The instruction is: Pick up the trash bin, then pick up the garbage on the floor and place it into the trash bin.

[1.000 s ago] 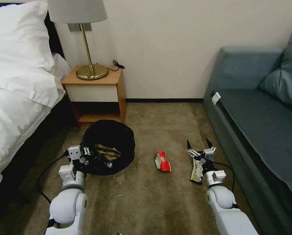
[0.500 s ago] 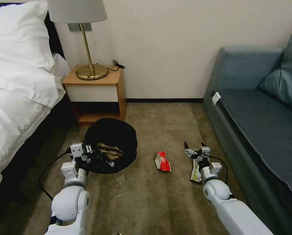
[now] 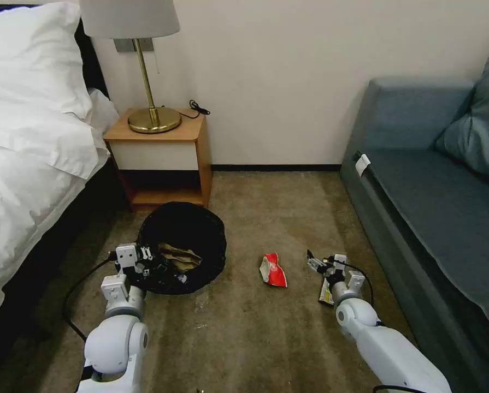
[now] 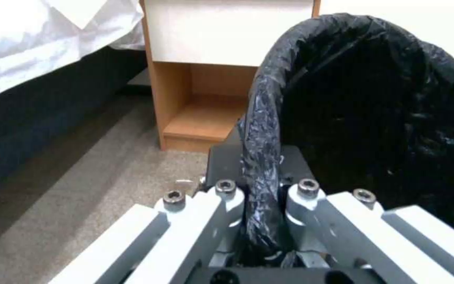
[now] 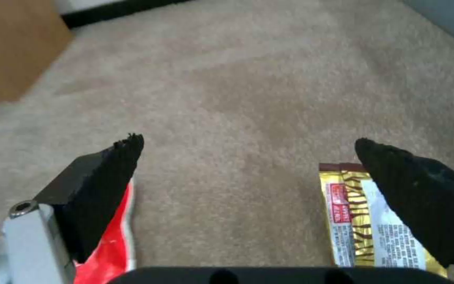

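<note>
The trash bin (image 3: 200,229), lined with a black bag, is on the carpet left of centre with a crumpled brown paper bag (image 3: 180,256) inside it. My left gripper (image 3: 146,261) is shut on the near rim; the left wrist view shows the bag-covered rim (image 4: 263,165) pinched between the fingers. A red-white snack wrapper (image 3: 273,270) lies on the floor (image 3: 255,327) mid-frame. My right gripper (image 3: 322,260) is open and low over the carpet, above the far end of a yellow bar wrapper (image 3: 325,293). Its own view shows the red wrapper (image 5: 112,246) behind one finger and the bar wrapper (image 5: 350,213) beside the other.
A wooden nightstand (image 3: 162,158) with a brass lamp (image 3: 154,117) stands just behind the bin. The bed (image 3: 31,164) fills the left side and a blue-grey sofa (image 3: 430,207) runs along the right. Open carpet lies between bin and sofa.
My right gripper has come down and back toward the carpet over the bar wrapper, still open. The left gripper keeps its hold and the bin has barely shifted.
</note>
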Motion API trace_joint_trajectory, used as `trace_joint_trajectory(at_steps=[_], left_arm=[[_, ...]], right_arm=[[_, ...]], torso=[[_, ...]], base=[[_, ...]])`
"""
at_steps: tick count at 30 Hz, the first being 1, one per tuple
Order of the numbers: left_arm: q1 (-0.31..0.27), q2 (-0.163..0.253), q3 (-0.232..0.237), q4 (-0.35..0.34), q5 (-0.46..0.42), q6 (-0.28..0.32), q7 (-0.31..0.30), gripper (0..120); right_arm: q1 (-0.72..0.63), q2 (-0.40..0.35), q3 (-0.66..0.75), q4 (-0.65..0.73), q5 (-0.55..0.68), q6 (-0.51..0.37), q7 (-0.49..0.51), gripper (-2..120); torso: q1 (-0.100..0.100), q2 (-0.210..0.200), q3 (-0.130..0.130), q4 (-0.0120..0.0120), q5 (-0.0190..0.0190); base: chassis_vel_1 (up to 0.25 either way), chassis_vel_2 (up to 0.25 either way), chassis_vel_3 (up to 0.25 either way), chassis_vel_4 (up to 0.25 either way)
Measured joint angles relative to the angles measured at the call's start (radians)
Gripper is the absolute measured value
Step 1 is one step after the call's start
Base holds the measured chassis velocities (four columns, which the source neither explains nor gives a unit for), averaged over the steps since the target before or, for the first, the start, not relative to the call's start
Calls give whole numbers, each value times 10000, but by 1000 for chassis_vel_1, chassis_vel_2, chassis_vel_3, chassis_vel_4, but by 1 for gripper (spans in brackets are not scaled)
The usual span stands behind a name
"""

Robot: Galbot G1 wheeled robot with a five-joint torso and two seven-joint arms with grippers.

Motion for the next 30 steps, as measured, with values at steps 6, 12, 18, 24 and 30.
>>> trace_joint_trajectory(at_steps=[6, 12, 18, 24, 30], left_arm=[[46, -81, 46, -29, 119, -37, -1, 4], [60, -101, 40, -29, 161, -73, 0, 4], [57, -78, 47, -27, 175, -79, -1, 4], [57, -53, 58, -85, 175, -79, -4, 4], [64, -63, 80, -123, 179, -80, -15, 4]], right_arm=[[373, 263, 267, -859, -263, -299, 25, 100], [440, 478, 538, -1344, -487, -455, 70, 100], [378, 672, 759, -1612, -545, -645, 6, 100], [411, 775, 948, -1957, -730, -711, 12, 100], [490, 847, 1140, -2267, -849, -737, 30, 100]], torso=[[0, 0, 0, -1, -1], [-1, 0, -1, 0, -1], [-1, 0, -1, -1, -1], [-1, -1, -1, -1, 0], [-1, 0, -1, 0, -1]], base=[[0, 0, 0, 0], [0, 0, 0, 0], [0, 0, 0, 0], [0, 0, 0, 0], [0, 0, 0, 0]])
